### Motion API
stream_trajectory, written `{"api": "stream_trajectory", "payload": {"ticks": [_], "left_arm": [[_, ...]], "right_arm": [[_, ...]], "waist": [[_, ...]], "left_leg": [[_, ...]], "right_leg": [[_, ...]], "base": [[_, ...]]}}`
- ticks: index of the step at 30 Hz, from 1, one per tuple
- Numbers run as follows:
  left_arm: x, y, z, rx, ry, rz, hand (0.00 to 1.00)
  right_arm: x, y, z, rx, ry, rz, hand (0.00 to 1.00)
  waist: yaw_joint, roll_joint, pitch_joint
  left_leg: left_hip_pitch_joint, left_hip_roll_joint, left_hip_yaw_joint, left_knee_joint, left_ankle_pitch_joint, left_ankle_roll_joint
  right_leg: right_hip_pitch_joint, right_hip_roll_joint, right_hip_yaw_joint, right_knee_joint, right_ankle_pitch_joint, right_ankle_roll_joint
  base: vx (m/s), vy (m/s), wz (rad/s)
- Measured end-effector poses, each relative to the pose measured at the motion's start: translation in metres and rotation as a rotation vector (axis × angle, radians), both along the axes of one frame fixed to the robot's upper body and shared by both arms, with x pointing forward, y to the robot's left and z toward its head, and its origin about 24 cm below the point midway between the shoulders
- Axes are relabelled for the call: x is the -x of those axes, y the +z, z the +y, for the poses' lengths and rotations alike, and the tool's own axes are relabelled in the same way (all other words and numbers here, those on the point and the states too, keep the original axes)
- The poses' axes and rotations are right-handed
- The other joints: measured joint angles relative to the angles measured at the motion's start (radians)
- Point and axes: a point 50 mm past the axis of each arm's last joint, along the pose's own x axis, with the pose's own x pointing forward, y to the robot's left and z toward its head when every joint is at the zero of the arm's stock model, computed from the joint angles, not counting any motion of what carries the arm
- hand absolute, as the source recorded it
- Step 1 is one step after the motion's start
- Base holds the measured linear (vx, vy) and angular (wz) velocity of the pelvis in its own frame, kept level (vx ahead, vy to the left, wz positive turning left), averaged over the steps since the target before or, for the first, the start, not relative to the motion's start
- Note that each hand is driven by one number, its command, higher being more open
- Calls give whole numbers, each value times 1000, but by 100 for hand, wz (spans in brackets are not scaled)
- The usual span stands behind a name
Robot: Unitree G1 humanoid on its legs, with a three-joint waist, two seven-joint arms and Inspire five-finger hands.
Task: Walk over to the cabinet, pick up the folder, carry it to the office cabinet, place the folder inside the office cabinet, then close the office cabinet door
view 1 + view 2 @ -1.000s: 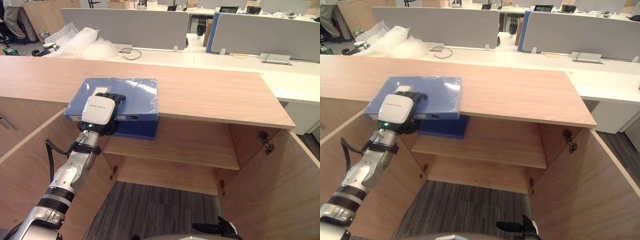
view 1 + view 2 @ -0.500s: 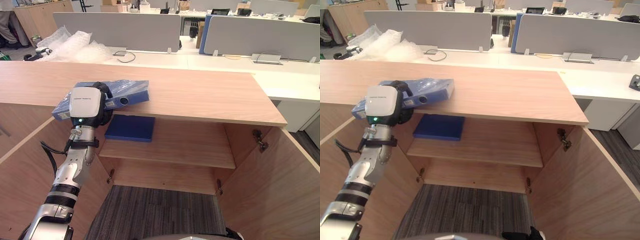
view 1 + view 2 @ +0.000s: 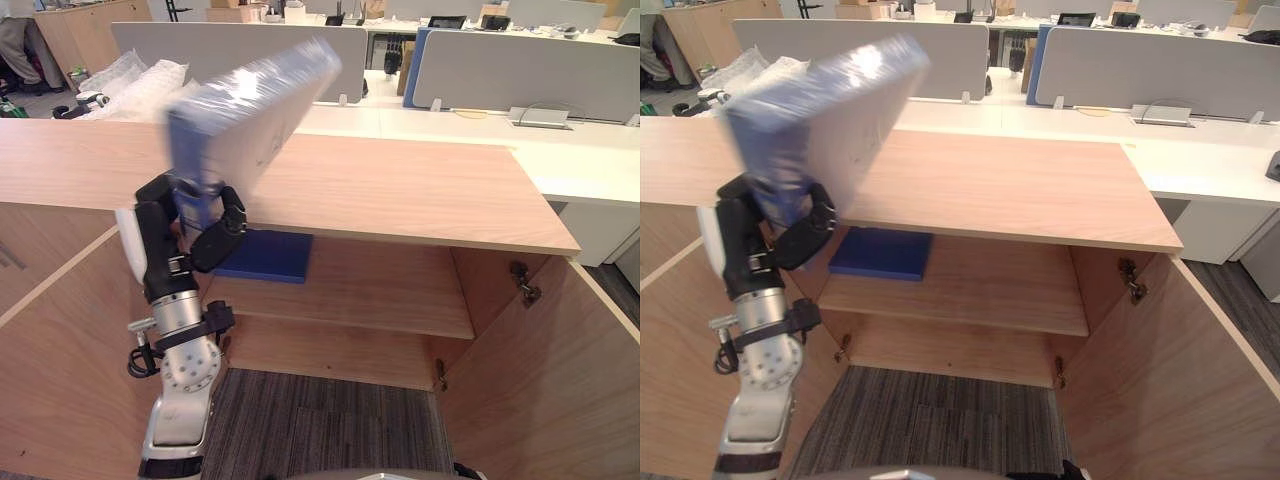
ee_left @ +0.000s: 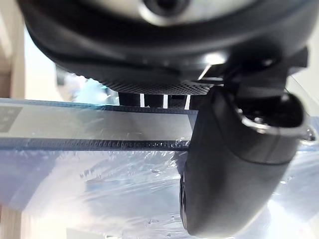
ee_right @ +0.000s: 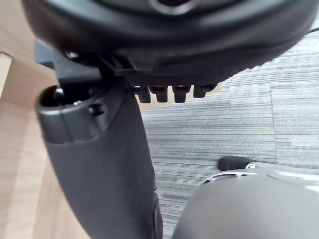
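A blue folder point(image 3: 250, 110) wrapped in clear film is held up in the air, tilted steeply over the left part of the wooden cabinet top point(image 3: 420, 190). My left hand point(image 3: 190, 235) is shut on its lower edge, with the forearm upright in front of the open cabinet. In the left wrist view the thumb point(image 4: 234, 164) presses on the film-covered face of the folder point(image 4: 99, 184), with the fingers behind it. My right hand point(image 5: 99, 164) hangs low over the grey carpet, relaxed and holding nothing.
The office cabinet stands open below the top, with a shelf point(image 3: 380, 290) on which a second blue folder point(image 3: 265, 257) lies at the left. Its doors point(image 3: 560, 370) swing out on both sides. Desks with grey dividers point(image 3: 250, 55) stand behind.
The left hand has lifted the folder off the cabinet top and swung it up to a steep tilt. The forearm has turned upright.
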Motion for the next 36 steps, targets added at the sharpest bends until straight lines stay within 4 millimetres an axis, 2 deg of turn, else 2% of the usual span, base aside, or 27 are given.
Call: {"api": "stream_trajectory", "payload": {"ticks": [3,6,10,11,12,15,16,17,18,19,20,21,26,33,36], "left_arm": [[10,-11,9,352,-112,-24,0],[26,-21,20,624,-143,-77,0],[40,-16,29,741,-174,-201,0],[41,-15,30,741,-178,-218,0],[45,-11,33,739,-194,-256,0],[49,-7,34,728,-221,-295,0],[49,-6,34,728,-238,-304,0],[48,-6,33,720,-253,-306,0],[48,-6,32,715,-261,-306,0],[47,-5,31,702,-279,-304,0],[47,-5,31,697,-280,-303,0],[45,-3,30,662,-299,-294,0],[27,6,20,537,-371,-270,0],[6,27,3,307,-516,-256,0],[3,31,-3,244,-557,-250,0]], "right_arm": [[-10,9,3,-29,-56,-115,100],[-30,31,18,-152,-164,-355,100],[-58,66,31,-411,-361,-673,100],[-62,72,32,-462,-396,-723,100],[-72,89,30,-584,-462,-860,100],[-87,123,25,-709,-482,-1076,100],[-95,141,21,-748,-469,-1185,100],[-101,159,16,-776,-445,-1291,100],[-105,169,14,-777,-423,-1343,100],[-113,190,7,-767,-377,-1458,100],[-114,193,5,-765,-368,-1476,100],[-122,213,0,-753,-317,-1576,100],[-152,256,-7,-718,-146,-1743,100],[-188,321,-9,-454,202,-1866,100],[-195,338,-6,-384,284,-1892,100]], "waist": [[-9,2,0],[-10,-1,0],[-11,-4,-1],[-11,-4,-1],[-12,-2,0],[-11,-2,0],[-11,-1,-1],[-12,-1,-1],[-12,-1,-1],[-14,0,-2],[-15,0,-2],[-18,1,-2],[-19,11,-9],[-18,31,-22],[-18,34,-23]], "left_leg": [[-15,2,7,5,6,2],[-15,5,18,5,6,2],[-15,5,18,5,6,2],[-15,5,18,5,6,2],[-15,4,18,5,6,2],[-15,4,18,5,6,2],[-15,4,18,5,6,2],[-15,4,18,6,6,2],[-15,4,18,6,6,2],[-15,4,19,6,6,2],[-15,4,19,6,6,2],[-14,4,20,6,6,2],[-9,4,25,6,6,2],[-8,4,27,6,7,3],[-8,4,28,6,7,3]], "right_leg": [[-28,1,8,15,2,-2],[-35,2,18,19,6,-6],[-37,1,19,21,7,-6],[-37,1,19,21,7,-6],[-37,0,19,21,8,-5],[-37,0,19,21,8,-5],[-37,0,19,20,8,-4],[-37,0,19,20,8,-4],[-38,0,19,20,8,-4],[-38,0,19,20,9,-3],[-38,0,19,20,9,-2],[-37,0,21,20,10,-1],[-36,0,27,20,13,3],[-37,0,32,20,17,8],[-37,0,33,20,19,8]], "base": [[-21,24,-11],[-6,24,-10],[0,0,0],[0,0,0],[0,0,0],[0,0,0],[0,0,0],[0,0,0],[0,0,0],[0,0,0],[0,0,0],[0,0,0],[-2,13,-3],[0,0,0],[0,0,0]]}}
